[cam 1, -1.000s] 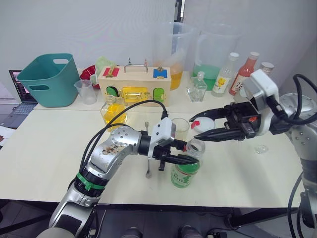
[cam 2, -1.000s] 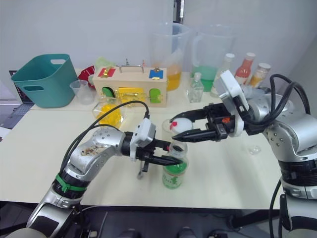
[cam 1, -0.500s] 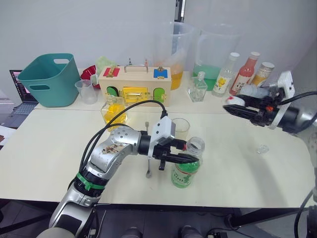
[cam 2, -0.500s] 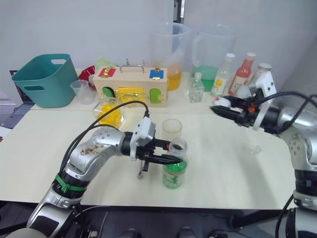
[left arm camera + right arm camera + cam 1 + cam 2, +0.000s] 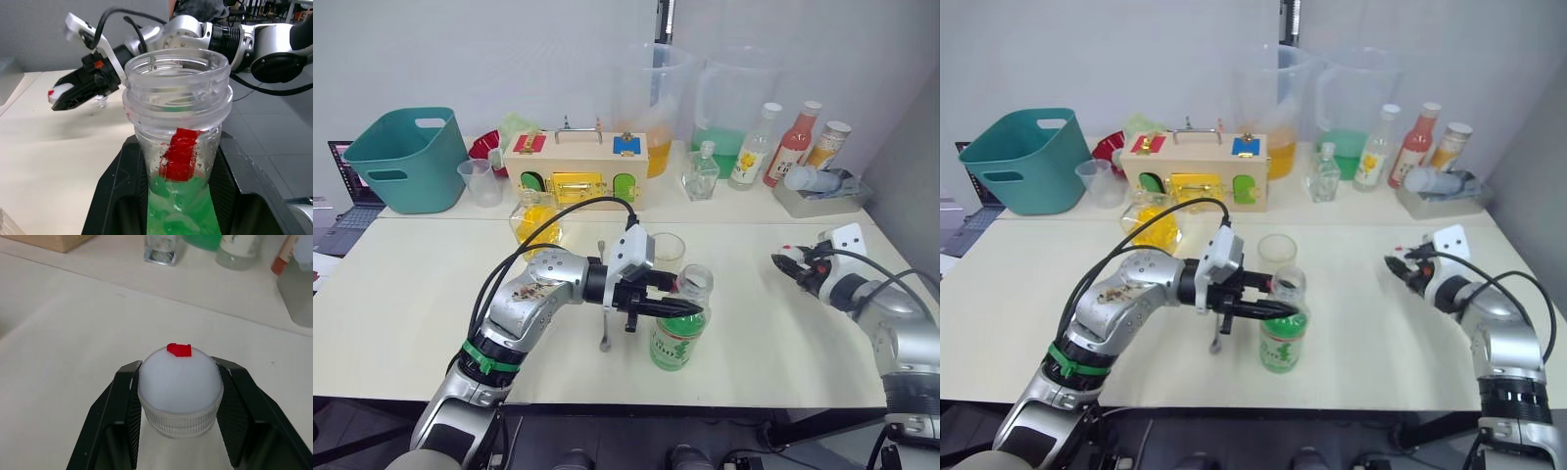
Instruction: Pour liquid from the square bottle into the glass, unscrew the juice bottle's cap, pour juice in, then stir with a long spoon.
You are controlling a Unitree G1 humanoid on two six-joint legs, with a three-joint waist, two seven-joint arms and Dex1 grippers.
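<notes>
While the left tool (image 5: 690, 309) stays clamped on the neck of the juice bottle (image 5: 679, 335), holding it upright on the tabletop (image 5: 421, 284), the bottle's mouth now stands open, which is the real change: a second ago the right tool hung just above and beside that mouth with the cap between its fingers, and it has since swung well away to the right. Just behind the left tool's fingertips sits the glass (image 5: 668, 251), close enough that a short tilt of the bottle should reach it, and the long spoon (image 5: 604, 304) lies flat on the tabletop just beneath that tool's wrist side. Farther behind the left tool, by the wooden box (image 5: 577, 168), stands the square bottle (image 5: 534, 217) with its yellow liquid (image 5: 537, 221). Inside the juice bottle the pale green juice (image 5: 177, 205) fills the body below the neck. Out to the right, the right tool (image 5: 784, 261) is closed on the cap (image 5: 178, 387), its two fingers pinching the white dome from either side, low over bare tabletop and well apart from the bottle. The unscrewing step looks done; the cap probably wants setting down, and pouring juice into the glass comes next.
</notes>
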